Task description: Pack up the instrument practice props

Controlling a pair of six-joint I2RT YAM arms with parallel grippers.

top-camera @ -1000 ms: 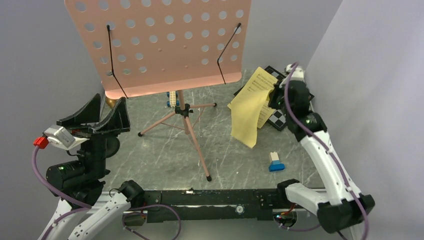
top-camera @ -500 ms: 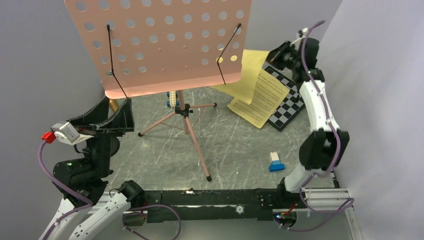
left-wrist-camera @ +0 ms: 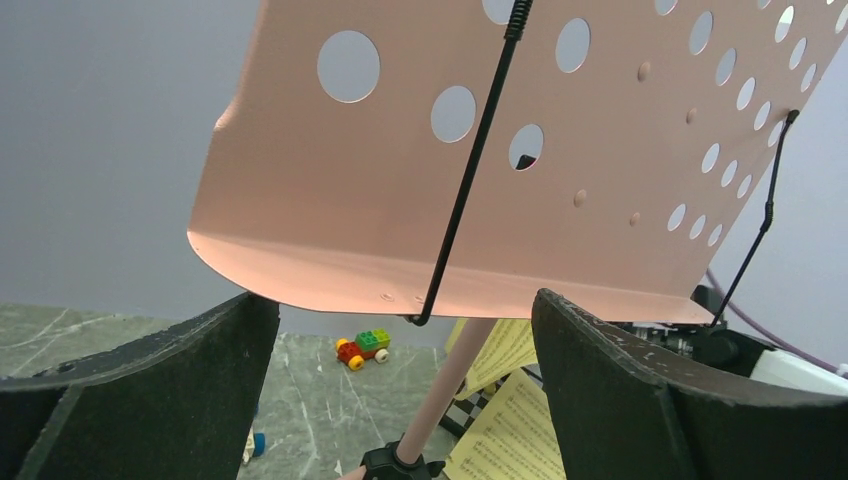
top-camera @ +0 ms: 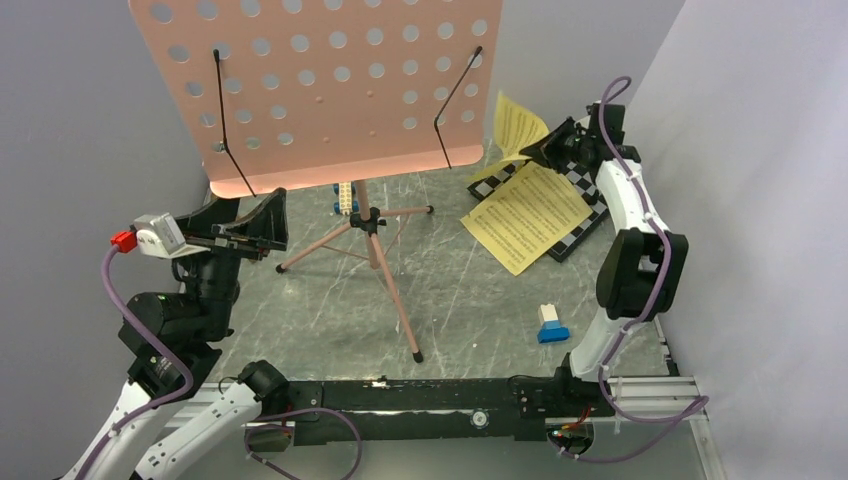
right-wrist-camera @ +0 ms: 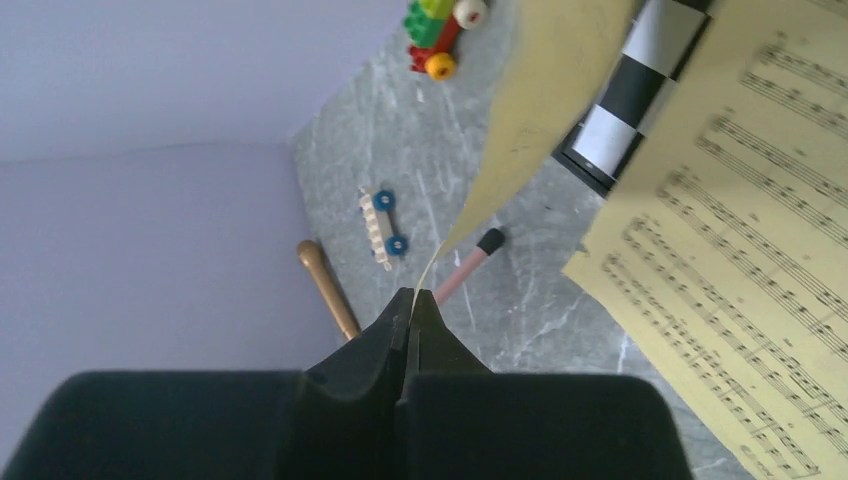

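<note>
Music stand: the pink tripod music stand is upright in the middle of the grey marbled table. Its perforated desk is tilted and two black wire page holders lie across its face.
Stand feet: the three pink legs are splayed on the table, and one black-tipped foot shows in the right wrist view.
Held page: one yellow sheet-music page is lifted off the table, curling upward right of the desk.
Right gripper: the right gripper has its jaws pressed together on the edge of that lifted page – the paper rises straight out of the closed tips in the right wrist view.
Lying page: a second yellow page lies flat and printed side up, partly on the black-and-white chessboard and partly on the table.
Microphone: the gold-brown microphone lies on the table near the far left wall.
Left gripper: the left gripper has its jaws wide apart and holds nothing. It sits just below the desk's lower left corner, and I cannot tell whether it touches the desk.
Toy cars: a blue-and-white brick car sits near the right arm. A red, green and yellow one stands beyond the stand, and a white plate with blue wheels lies between it and the microphone.
</note>
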